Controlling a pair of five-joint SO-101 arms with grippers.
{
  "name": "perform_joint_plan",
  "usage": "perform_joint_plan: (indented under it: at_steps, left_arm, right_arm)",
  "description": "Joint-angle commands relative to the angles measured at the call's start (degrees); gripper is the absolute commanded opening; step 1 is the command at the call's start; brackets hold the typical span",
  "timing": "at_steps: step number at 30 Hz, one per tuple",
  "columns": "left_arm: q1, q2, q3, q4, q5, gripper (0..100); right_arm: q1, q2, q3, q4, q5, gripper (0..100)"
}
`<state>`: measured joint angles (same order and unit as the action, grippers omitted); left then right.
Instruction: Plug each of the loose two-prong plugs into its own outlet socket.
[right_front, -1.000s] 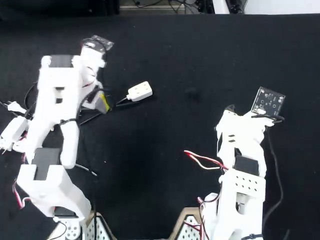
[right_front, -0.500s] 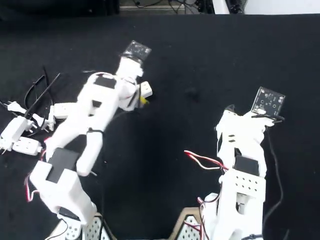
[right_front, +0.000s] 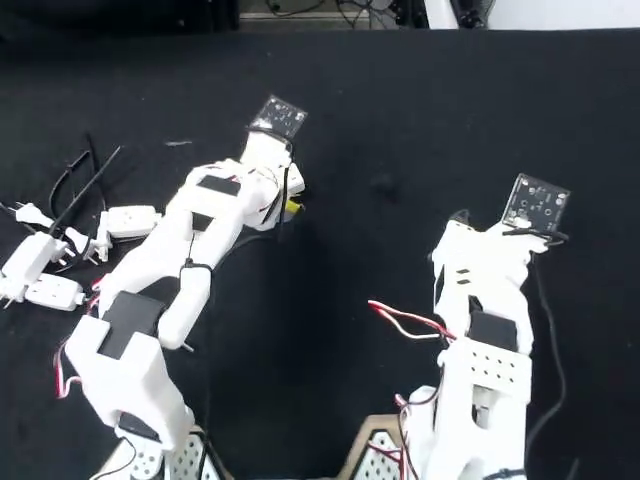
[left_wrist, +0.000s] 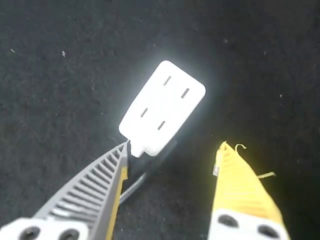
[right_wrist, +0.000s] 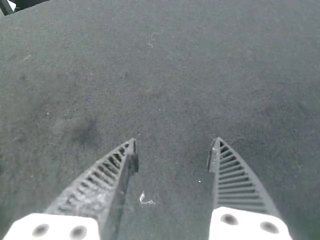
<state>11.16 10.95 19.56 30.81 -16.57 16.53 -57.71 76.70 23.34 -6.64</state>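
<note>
We see the left claw (left_wrist: 173, 146) released, one fingertip just beside the corded end of a white outlet socket (left_wrist: 162, 107) lying flat on the black worktop (left_wrist: 60, 60). The right claw (right_wrist: 174, 150) hangs released above the worktop. White plug pieces (right_front: 45, 290) lie close together at the worktop's left edge.
</note>
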Motion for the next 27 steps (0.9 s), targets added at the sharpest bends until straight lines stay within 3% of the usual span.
perform_joint_plan:
  at_steps: [1,13,20,27]
  left_arm:
    - [-3.12,-1.49,2.15,-0.88,-1.93,27]
    - [-16.92,-13.27,12.53,-0.88,-2.55,28]
    - [-17.89,-22.68,21.93,5.36,-13.71,28]
    - [-20.26,-18.37,20.70,7.38,-14.24,28]
  right_arm:
    - [1.05,-1.89,-1.54,-1.41,-0.09,22.3]
    - [1.05,-1.89,-1.54,-1.49,-0.09,22.3]
    - [1.05,-1.89,-1.54,-1.49,-0.09,22.3]
    - [1.05,-1.89,-1.54,-1.41,-0.09,22.3]
